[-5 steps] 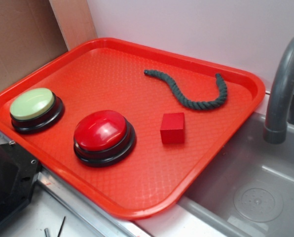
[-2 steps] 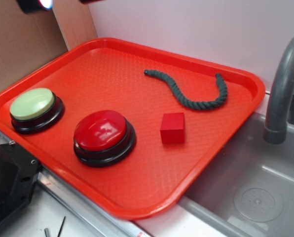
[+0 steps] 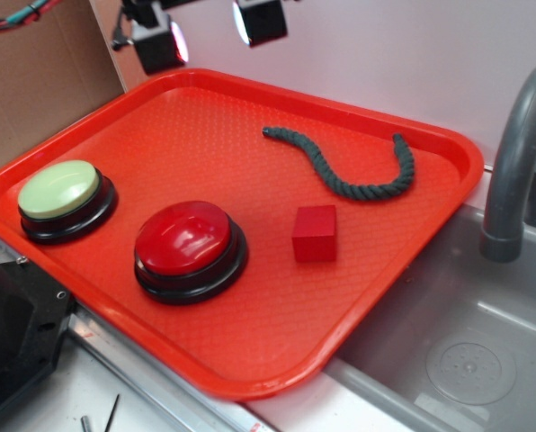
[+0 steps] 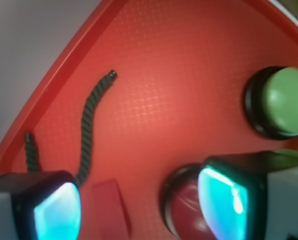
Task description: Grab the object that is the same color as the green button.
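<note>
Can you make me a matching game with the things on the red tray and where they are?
Things:
1. green button
2. red button
3. red cube
4. rope

Places:
A. curled near the tray's far right rim
B. at the tray's left edge
C. between the red button and the rope
D. near the front, between the green button and the cube

Pairs: 1-B, 2-D, 3-C, 4-A
</note>
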